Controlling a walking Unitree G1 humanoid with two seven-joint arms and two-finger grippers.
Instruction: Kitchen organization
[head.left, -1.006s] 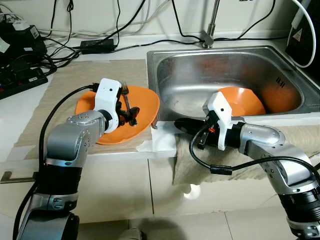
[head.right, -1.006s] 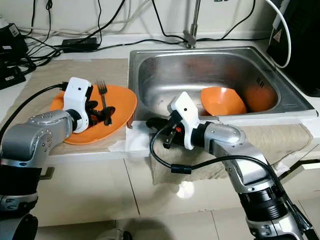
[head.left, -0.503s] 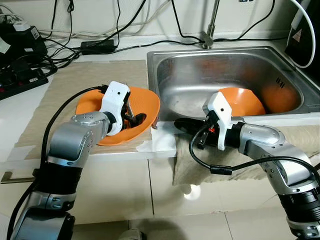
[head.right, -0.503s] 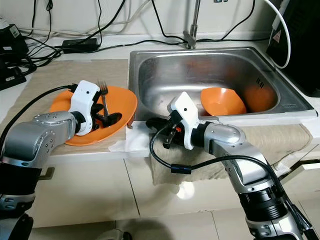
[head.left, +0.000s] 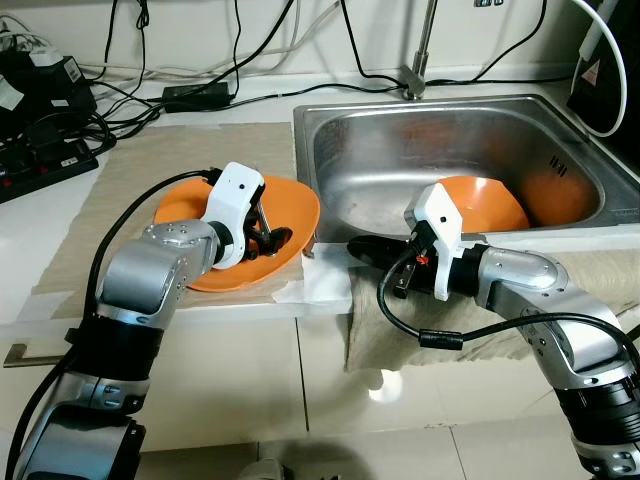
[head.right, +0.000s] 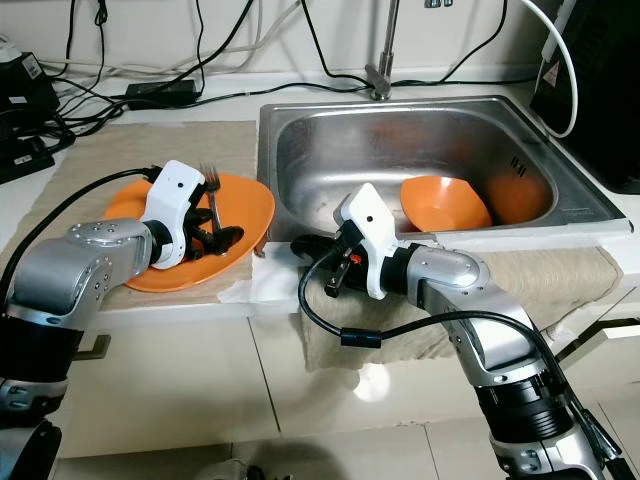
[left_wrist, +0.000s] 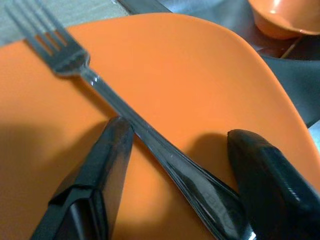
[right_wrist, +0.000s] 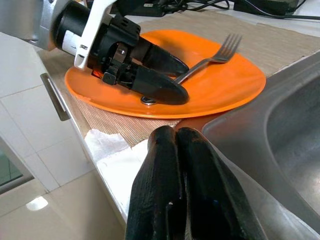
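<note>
A fork (left_wrist: 150, 145) lies on an orange plate (head.left: 295, 205) that sits on a beige mat (head.left: 150, 165), on the counter just left of the sink (head.left: 340, 125). Its tines point to the far side and its handle runs toward the near edge of the plate. The left gripper (left_wrist: 175, 170) is down on the plate with its jaws parted at a middling width, one finger (left_wrist: 107, 155) on each side of the handle. The handle passes between them and neither finger presses it; it lies closer to one finger, whether touching cannot be told.

The right gripper (right_wrist: 175, 165) rests at the near left corner of the sink rim, jaws pressed together and holding nothing, its tips pointing left toward the plate. A white paper towel (head.left: 325, 285) lies under it on the counter edge. An orange bowl (head.left: 490, 205) sits in the sink at the right.
</note>
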